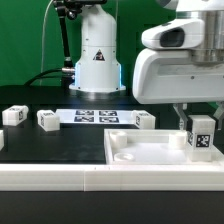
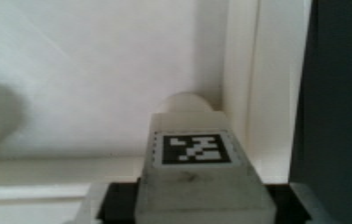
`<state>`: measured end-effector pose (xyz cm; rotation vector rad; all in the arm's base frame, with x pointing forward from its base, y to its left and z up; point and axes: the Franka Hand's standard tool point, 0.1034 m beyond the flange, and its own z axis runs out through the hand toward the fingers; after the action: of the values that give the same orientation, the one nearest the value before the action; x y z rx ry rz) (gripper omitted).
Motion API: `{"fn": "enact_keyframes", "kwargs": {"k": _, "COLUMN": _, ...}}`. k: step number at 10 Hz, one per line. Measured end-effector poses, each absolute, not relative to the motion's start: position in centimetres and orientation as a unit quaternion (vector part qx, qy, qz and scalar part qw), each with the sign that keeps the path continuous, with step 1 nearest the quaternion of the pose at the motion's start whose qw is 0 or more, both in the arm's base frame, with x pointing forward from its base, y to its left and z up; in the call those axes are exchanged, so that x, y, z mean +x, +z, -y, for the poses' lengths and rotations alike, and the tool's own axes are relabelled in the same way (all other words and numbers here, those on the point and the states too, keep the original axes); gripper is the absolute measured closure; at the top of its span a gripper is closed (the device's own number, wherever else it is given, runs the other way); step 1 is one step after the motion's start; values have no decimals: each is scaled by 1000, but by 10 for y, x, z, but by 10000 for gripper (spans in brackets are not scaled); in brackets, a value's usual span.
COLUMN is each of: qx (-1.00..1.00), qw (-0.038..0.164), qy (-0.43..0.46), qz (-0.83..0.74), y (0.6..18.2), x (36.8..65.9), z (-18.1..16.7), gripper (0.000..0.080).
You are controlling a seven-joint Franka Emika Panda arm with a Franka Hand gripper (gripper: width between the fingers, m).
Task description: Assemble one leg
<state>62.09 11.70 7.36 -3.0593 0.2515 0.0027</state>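
Note:
My gripper (image 1: 199,128) is shut on a leg (image 1: 200,135), a small white post with a black-and-white tag, and holds it upright over the right end of the large flat white panel (image 1: 150,152). In the wrist view the leg (image 2: 194,150) sits between my dark fingers (image 2: 123,200), its tip near the panel's corner edge (image 2: 240,90). Four more legs lie on the black table: one cut off at the left edge of the view, one at the far left (image 1: 13,115), one beside it (image 1: 48,119), one near the middle (image 1: 142,120).
The marker board (image 1: 95,116) lies flat on the table behind the panel. A long white rim bar (image 1: 60,174) runs along the front edge. The arm's white base (image 1: 97,55) stands at the back.

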Motion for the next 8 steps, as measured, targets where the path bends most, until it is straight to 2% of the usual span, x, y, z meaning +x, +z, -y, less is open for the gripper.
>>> {"fn": "enact_keyframes", "kwargs": {"k": 3, "qx": -971, "qw": 45, "qy": 1, "qz": -233, "y": 73, "x": 622, "z": -118, "gripper": 509}}
{"fn": "enact_keyframes", "kwargs": {"k": 8, "qx": -875, "qw": 46, "qy": 1, "qz": -482, "y": 73, "x": 622, "z": -121, "gripper": 509}}
